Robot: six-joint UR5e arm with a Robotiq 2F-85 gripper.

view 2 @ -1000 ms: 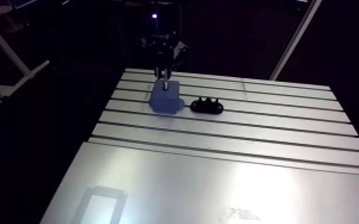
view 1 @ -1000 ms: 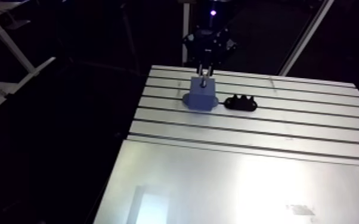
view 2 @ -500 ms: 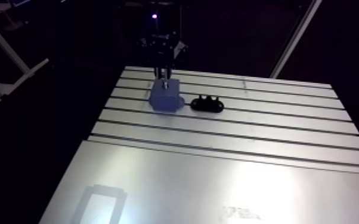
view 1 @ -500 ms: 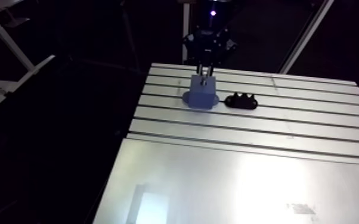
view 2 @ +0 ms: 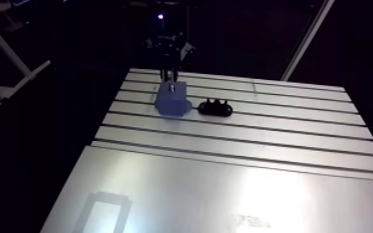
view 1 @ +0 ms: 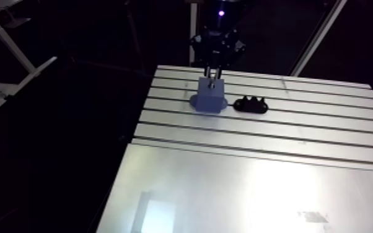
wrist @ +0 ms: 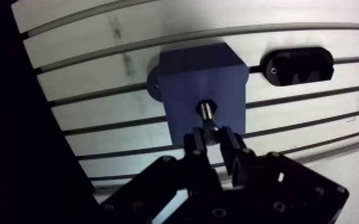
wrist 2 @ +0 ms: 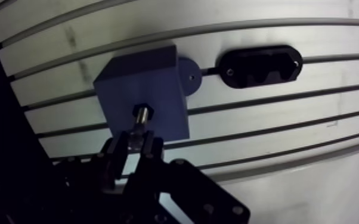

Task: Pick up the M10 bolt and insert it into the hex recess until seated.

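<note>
Slotted aluminium table [view 1: 300,127], pale grey with dark grooves running across it, fills the arm view. A smooth, shiny metal sheet [view 1: 226,192] covers the part nearest the camera, at six o'clock.

Towards the table's left edge stands a blue rectangular plastic block [wrist: 203,77] on a wider rounded base. At twelve o'clock from the block, the black two-fingered gripper [wrist: 214,140] comes straight down over it.

In the wrist view the two fingers [wrist: 195,143] are clamped on the shank of a silvery metal M10 bolt [wrist: 210,122]. The bolt points away from the gripper, and its dark hexagonal end meets the middle of the block's top face. Whether that end is fully seated cannot be told.

At three o'clock from the block, just beside it but not touching, lies a black oval plastic holder [wrist: 297,65] with scalloped hollows in its top. It rests flat on the table, its long side parallel to the grooves.
</note>
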